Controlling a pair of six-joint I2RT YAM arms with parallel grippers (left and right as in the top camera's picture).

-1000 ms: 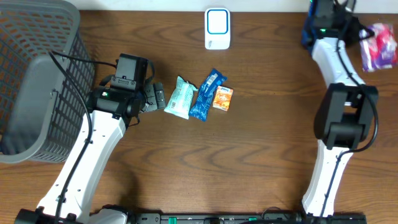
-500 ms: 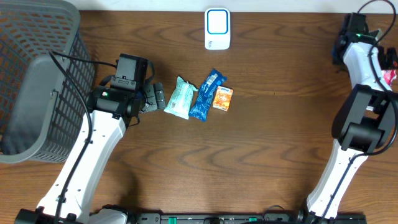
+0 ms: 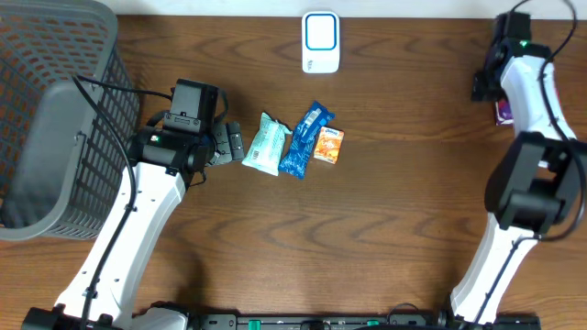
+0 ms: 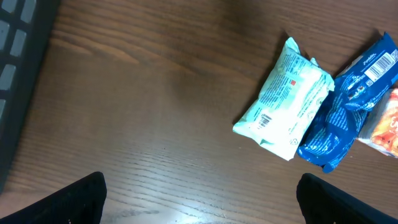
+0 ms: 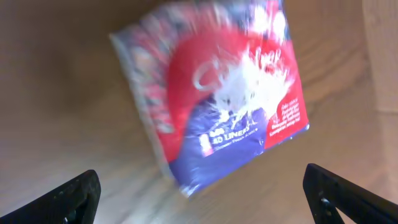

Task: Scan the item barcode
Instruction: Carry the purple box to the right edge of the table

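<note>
Right jaws: wide apart and empty; right gripper [image 5: 205, 208] is low over the table [image 3: 404, 211].
Red packet [image 5: 217, 93]: flat on the table's right end, just ahead of the right fingertips [image 5: 78, 196], touching neither; blurred.
Left jaws: wide apart and empty; left gripper [image 3: 231, 144].
Mint packet [image 4: 286, 99]: just ahead of the left gripper, against a blue packet [image 4: 348, 106].
Orange packet [image 3: 328, 145]: against the blue one's other side.
Scanner [image 3: 320, 41]: far edge, well apart from the red packet.
Basket [image 3: 55, 110]: left end.

The overhead camera looks straight down on the whole table [image 3: 404, 183]. My left wrist view sits nearer, sharing its mint packet [image 4: 286, 99]; my right wrist view crowds a red packet [image 5: 217, 93].
</note>
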